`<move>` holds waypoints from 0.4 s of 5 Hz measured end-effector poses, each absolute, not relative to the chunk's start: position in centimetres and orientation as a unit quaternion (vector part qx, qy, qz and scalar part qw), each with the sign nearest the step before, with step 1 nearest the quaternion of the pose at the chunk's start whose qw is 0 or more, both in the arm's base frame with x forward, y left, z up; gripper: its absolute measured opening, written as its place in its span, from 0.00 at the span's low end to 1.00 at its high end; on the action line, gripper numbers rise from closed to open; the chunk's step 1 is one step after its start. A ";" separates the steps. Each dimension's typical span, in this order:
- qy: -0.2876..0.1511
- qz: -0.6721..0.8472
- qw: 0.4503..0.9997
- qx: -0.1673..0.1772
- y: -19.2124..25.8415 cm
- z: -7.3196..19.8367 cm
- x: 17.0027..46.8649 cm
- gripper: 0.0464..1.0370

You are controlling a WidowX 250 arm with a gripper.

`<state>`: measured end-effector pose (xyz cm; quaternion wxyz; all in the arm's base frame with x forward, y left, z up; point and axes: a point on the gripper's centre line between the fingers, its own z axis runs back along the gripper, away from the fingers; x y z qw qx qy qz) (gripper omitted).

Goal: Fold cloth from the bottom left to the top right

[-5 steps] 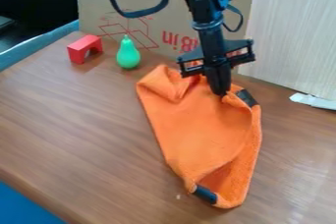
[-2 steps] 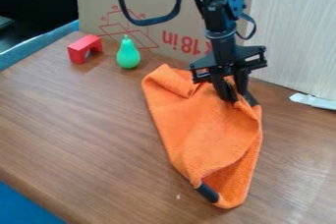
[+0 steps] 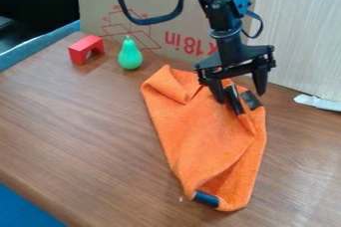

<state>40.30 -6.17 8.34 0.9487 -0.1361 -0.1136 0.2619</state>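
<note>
The black claw (image 3: pixel 238 90) is held wide here, its 2 fingers parted over the upper end of the orange cloth (image 3: pixel 200 131), with nothing gripped. The soft, fuzzy fabric is folded and rumpled on the wood-grained table (image 3: pixel 73 131); 2 dark patches are seen by the claw, and 1 more at the lower tip. The narrow end is pointed down and slightly right, the long axis slanted from upper left to lower right. Farther out, a smooth green pear (image 3: pixel 130 56) is set beside a red arched block (image 3: pixel 81 50), and both are backed by flat brown cardboard (image 3: pixel 143 2).
</note>
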 end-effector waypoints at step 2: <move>-0.102 0.191 0.965 -0.151 -4.5 12.9 38.2 0.96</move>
